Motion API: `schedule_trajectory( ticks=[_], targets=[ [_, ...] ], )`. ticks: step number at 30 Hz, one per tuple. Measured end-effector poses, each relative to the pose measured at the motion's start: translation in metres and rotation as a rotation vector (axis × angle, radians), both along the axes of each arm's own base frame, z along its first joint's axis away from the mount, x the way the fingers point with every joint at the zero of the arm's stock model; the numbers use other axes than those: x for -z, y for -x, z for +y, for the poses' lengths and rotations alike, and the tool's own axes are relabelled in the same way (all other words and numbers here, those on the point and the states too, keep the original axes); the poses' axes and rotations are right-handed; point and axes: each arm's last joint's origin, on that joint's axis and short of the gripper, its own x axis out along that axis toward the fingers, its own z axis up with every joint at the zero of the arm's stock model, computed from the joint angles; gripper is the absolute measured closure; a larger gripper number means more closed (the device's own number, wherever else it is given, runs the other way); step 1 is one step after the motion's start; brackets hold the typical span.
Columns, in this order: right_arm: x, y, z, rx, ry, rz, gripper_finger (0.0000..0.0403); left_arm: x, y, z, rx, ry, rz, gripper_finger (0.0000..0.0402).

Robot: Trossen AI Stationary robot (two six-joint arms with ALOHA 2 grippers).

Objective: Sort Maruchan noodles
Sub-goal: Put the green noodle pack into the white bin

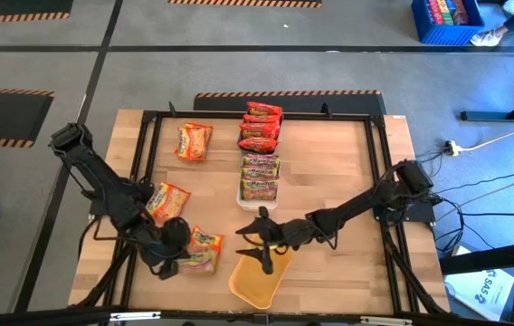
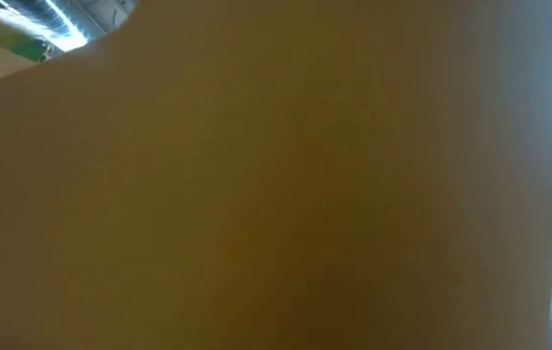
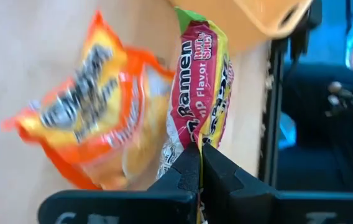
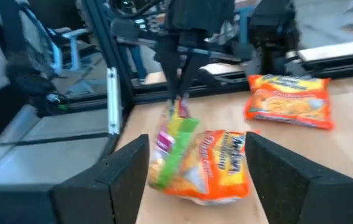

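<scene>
High view: white tray (image 1: 242,192) mid-table holds a column of red packets (image 1: 261,126) and green-and-red packets (image 1: 260,176). One orange packet (image 1: 194,141) lies beside it toward the left edge, another (image 1: 166,200) nearer the front-left corner. Orange-yellow tray (image 1: 255,284) sits at the front edge and blocks the low view. Left gripper (image 1: 177,263) is pinched shut on a green-and-red packet (image 3: 202,93) by its edge, held up above the orange packet (image 1: 208,243) on the table. Right gripper (image 1: 262,240) hangs with fingers spread over the orange-yellow tray, holding nothing.
</scene>
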Motion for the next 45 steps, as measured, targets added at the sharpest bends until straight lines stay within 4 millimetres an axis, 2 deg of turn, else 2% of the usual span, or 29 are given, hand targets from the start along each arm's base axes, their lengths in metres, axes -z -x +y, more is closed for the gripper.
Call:
schedule_trajectory(
  ticks=[2,9,17,22,29,32,39,45],
  targets=[
    [-0.003,-0.005,-0.004,0.009,-0.040,0.015,0.0137,-0.002,-0.001,0.001,-0.020,-0.035,-0.044,0.0401],
    [0.007,-0.021,-0.014,-0.006,-0.127,0.103,0.0069,-0.005,-0.006,0.004,-0.093,-0.158,-0.174,0.0401],
    [0.024,-0.044,-0.012,-0.006,-0.145,0.125,0.0060,-0.011,-0.016,0.008,-0.119,-0.213,-0.286,0.0401],
    [0.028,-0.056,-0.016,0.008,-0.151,0.118,0.0075,-0.015,-0.022,0.009,-0.124,-0.229,-0.345,0.0401],
    [0.033,-0.060,-0.019,-0.004,-0.150,0.148,0.0113,-0.019,-0.028,0.011,-0.118,-0.239,-0.384,0.0401],
    [0.034,-0.060,-0.019,-0.005,-0.147,0.153,0.0151,-0.019,-0.030,0.014,-0.131,-0.246,-0.386,0.0401],
    [0.033,-0.060,-0.019,-0.020,-0.093,0.143,0.0269,-0.021,-0.032,0.015,-0.112,-0.292,-0.413,0.0395],
    [0.033,-0.059,-0.019,-0.023,-0.023,0.145,0.0270,-0.023,-0.037,0.017,-0.114,-0.253,-0.427,0.0340]
  ],
)
